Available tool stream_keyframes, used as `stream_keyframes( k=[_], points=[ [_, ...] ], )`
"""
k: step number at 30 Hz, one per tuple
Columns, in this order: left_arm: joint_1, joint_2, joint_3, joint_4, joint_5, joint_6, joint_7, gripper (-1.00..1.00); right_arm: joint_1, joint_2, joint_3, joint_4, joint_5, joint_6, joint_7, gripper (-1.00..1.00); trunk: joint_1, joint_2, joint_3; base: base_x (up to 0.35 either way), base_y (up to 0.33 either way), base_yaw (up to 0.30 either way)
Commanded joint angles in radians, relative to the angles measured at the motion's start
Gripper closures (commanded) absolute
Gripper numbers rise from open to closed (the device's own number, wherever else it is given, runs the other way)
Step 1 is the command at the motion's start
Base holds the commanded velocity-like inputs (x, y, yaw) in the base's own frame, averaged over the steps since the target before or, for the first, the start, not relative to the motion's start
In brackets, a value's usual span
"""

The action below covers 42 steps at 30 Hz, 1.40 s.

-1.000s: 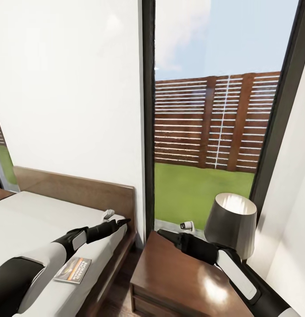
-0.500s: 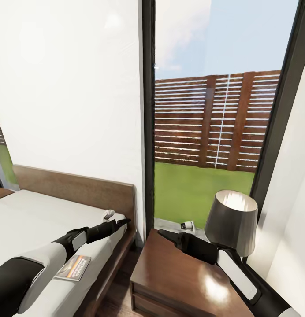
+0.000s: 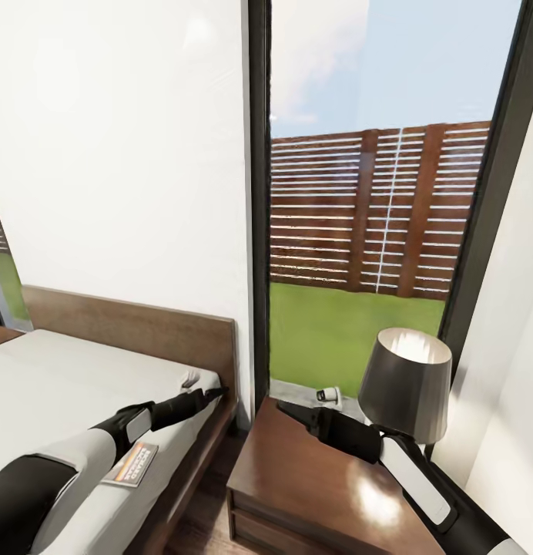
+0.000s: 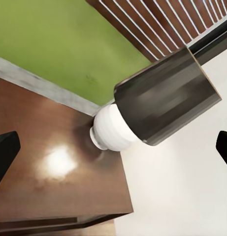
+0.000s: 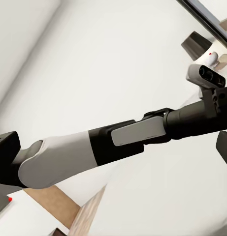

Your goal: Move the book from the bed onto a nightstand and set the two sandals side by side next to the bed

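Note:
The book point(image 3: 134, 464), pale with an orange band, lies flat on the bed point(image 3: 51, 385) near its right edge, partly under my left forearm. My left gripper point(image 3: 214, 394) hovers over the mattress corner by the headboard. In the left wrist view its gripper point(image 4: 113, 150) is open, with fingertips point(image 4: 4, 152) far apart and nothing between them. The dark glossy nightstand point(image 3: 313, 486) stands right of the bed. My right gripper point(image 3: 286, 409) hangs over its back corner. It is open point(image 5: 113, 152) and empty in the right wrist view. The two sandals are out of view.
A lamp point(image 3: 405, 384) with a dark grey shade stands on the nightstand's right rear part, close to my right forearm; the left wrist view shows the lamp point(image 4: 162, 98) too. A tall dark-framed window point(image 3: 259, 200) rises behind. A narrow floor gap point(image 3: 212, 493) separates bed and nightstand.
The whole picture has shifted slightly, so the camera moved. My left arm has dipped a little toward the mattress. The book and the right arm stay where they were.

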Motion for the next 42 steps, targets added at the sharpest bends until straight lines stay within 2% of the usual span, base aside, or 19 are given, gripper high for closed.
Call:
stream_keyframes(
  k=[1, 11, 42],
  points=[
    [0.0, -0.001, -0.006, -0.001, 0.011, 0.01, -0.003, -1.0, -0.001, -0.001, 0.002, 0.0, -0.01, 0.008, -0.001, -1.0, 0.004, -0.008, -0.004, 0.0, 0.0, 0.0],
    [0.003, -0.022, -0.005, 0.0, 0.01, 0.009, -0.003, -1.0, -0.001, -0.002, 0.002, 0.0, -0.01, 0.008, -0.001, -1.0, 0.042, -0.078, -0.036, 0.0, 0.0, 0.0],
    [0.004, -0.024, -0.005, -0.001, 0.01, 0.008, -0.002, -1.0, -0.001, -0.001, 0.003, 0.011, -0.011, 0.008, 0.003, -1.0, 0.161, -0.295, -0.133, 0.0, 0.0, 0.0]
  ],
)
